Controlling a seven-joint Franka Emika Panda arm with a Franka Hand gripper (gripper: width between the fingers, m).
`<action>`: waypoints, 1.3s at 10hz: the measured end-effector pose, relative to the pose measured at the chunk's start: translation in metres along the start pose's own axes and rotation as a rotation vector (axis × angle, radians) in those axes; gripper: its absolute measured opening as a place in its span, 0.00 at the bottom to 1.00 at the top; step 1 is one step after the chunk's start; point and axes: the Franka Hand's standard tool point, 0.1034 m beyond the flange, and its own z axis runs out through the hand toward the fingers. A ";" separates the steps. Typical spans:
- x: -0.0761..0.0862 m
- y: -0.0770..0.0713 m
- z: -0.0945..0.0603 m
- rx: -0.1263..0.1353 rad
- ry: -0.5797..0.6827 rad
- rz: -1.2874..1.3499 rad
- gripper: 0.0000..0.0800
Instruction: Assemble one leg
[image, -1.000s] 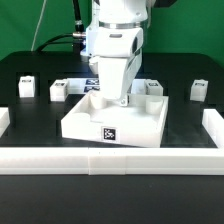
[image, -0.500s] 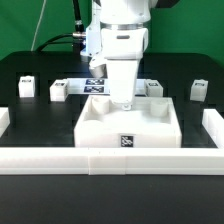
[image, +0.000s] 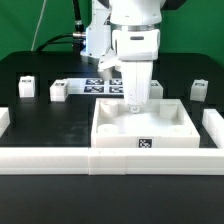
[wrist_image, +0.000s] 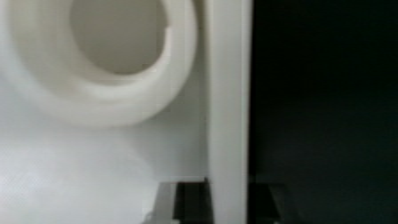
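Fingers (image: 133, 101) reach down from the arm into the white tray-like piece (image: 110, 138), and they are closed over its far wall, not spread. In the exterior view the main change over the last second is that the tray-like piece has slid across the tabletop (image: 30, 125) toward the exterior view's right. A second ago it sat near the middle. Now its near face, with the tag, seems to rest against the near rail (image: 50, 160), and its right side lies just beside the right rail (image: 213, 125). I judge this to be a bracing move that parks the big piece in the corner of the rails so it will not shift when a leg is fitted, so the leg step itself has not begun. No leg is held. The leftmost leg (image: 27, 87) and the next leg (image: 60, 91) stand well apart from the fingers on the far left. The rightmost leg (image: 198, 88) stands at the far right, and a fourth small block (image: 153, 88) sits just behind the tray-like piece. The marker board (image: 100, 85) lies flat beyond it. In the wrist view the wall (wrist_image: 228, 100) runs straight between the two dark fingers (wrist_image: 183, 205), one on each side and seemingly pressed to it. That makes it a narrow clamp on the wall alone. A round recess (wrist_image: 116, 45) shows on the inner side, and the dark tabletop lies on the outer side.
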 end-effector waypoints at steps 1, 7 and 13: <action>0.000 0.000 0.000 0.000 0.000 0.000 0.08; 0.035 0.021 0.000 -0.011 0.019 -0.042 0.08; 0.036 0.022 0.000 -0.015 0.021 0.024 0.08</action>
